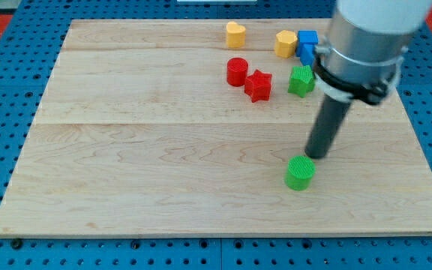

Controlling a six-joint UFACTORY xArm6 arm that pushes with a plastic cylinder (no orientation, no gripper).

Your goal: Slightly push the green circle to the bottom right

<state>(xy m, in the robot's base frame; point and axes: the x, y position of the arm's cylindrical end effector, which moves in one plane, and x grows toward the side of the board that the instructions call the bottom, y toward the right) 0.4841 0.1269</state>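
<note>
The green circle (300, 173) is a short green cylinder on the wooden board (163, 165), right of centre and towards the view's bottom. My tip (317, 155) is the lower end of the dark rod, which hangs from the grey arm at the view's top right. The tip sits just up and to the right of the green circle, very close to its edge; I cannot tell whether they touch.
A cluster lies near the view's top: a yellow heart (235, 34), a yellow block (285, 43), blue blocks (307, 45) partly behind the arm, a red cylinder (237, 71), a red star (259, 85) and a green star (301, 80).
</note>
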